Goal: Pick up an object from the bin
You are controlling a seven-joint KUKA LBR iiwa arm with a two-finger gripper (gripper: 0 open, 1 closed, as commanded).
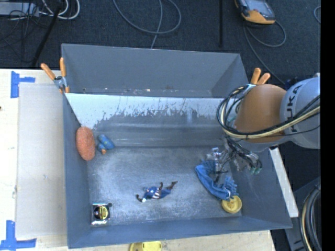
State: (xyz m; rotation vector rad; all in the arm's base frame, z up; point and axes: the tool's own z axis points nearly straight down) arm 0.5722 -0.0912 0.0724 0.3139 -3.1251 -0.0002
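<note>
My gripper (224, 163) hangs low over the right part of the bin, its metal fingers down at the upper end of a crumpled blue cloth (212, 183). Whether the cloth is between the fingers I cannot make out. A small yellow round thing (231, 204) lies just below the cloth, touching its lower end.
A small blue and white figure (155, 192) lies in the middle of the bin floor. A yellow and black tape measure (100, 212) sits in the front left corner. An orange oval sponge (85, 143) and a small blue thing (105, 143) rest against the left wall.
</note>
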